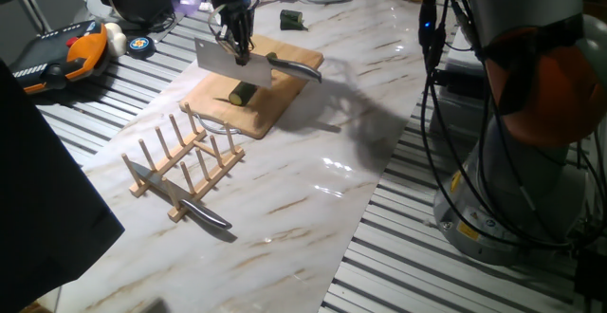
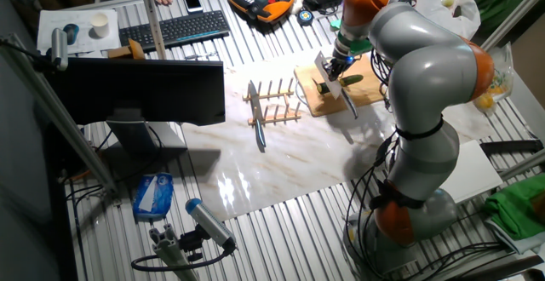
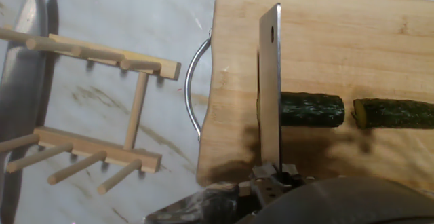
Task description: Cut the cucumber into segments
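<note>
No text, label, brand, number or sign can be read on anything in these three views.

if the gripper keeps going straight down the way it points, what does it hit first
Probably the cucumber. The gripper holds a cleaver pointing down at the board, and the blade edge sits over the left end of the nearer piece. How high the blade is above it is unclear.

Glossy marble-look table (image 1: 313, 161), matt wood board (image 3: 325, 41), shiny metal cleaver (image 3: 270, 95), rough-skinned cucumber (image 3: 312, 108).
</note>
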